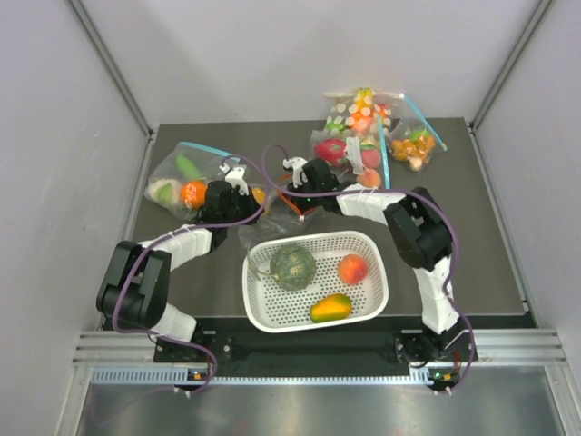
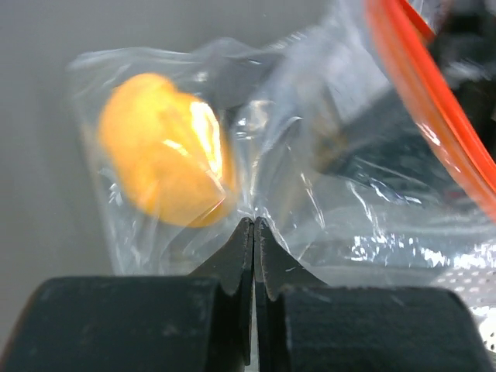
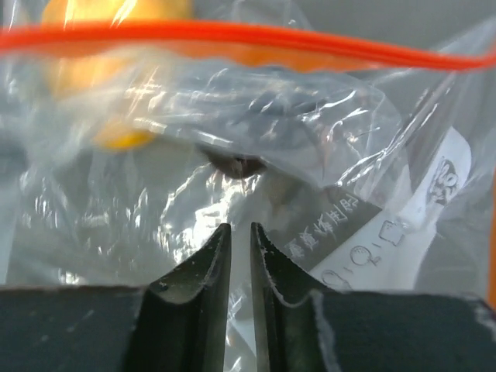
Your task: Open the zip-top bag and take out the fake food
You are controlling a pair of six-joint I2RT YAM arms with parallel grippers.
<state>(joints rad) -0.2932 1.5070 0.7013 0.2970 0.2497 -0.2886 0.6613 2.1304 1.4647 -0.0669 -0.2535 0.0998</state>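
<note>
Two claws meet at the zip-top bag (image 1: 265,225), a small clear crinkly pouch with a red-orange zip strip, over the dark bench (image 1: 472,236) just behind a white perforated basket (image 1: 385,282). Inside the bag sit a smooth small orange (image 2: 167,159) and a small dark piece (image 3: 236,164) (blurred). The left claw (image 2: 253,225) is clenched, pinching the film. The right claw (image 3: 240,236) has its jaws a sliver apart at the film; whether it grips, I cannot tell. Both arms bend at the elbow, wrists angled inward. The basket holds a round green melon (image 1: 292,265), peach (image 1: 352,269) and mango (image 1: 330,308).
</note>
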